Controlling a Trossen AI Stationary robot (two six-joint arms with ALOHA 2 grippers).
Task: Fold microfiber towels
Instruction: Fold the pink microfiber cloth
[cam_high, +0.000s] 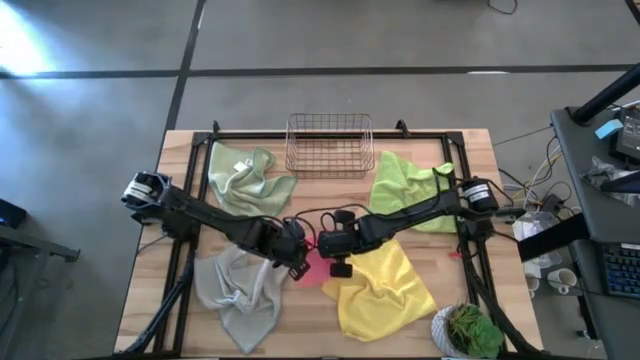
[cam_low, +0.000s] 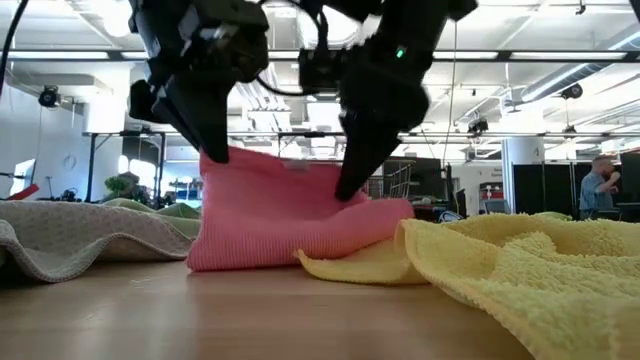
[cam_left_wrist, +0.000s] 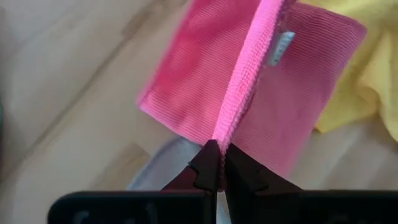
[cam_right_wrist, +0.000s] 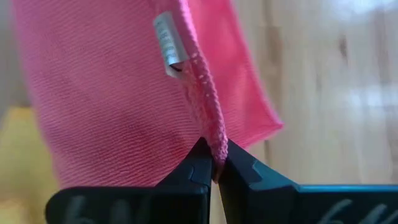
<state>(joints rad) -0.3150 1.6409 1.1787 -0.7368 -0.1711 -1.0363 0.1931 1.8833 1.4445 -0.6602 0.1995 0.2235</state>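
**Both grippers pinch the pink towel's top edge**

Left gripper (cam_left_wrist: 219, 163) and right gripper (cam_right_wrist: 213, 163) are each clamped tight on the hemmed edge of the pink towel (cam_low: 270, 215), lifting it so it hangs doubled, its lower part on the table (cam_low: 250, 320) just beside the yellow towel (cam_high: 380, 290). Holding two points along one edge likely keeps the fold straight. The basket (cam_high: 330, 145) sits well behind the pink towel
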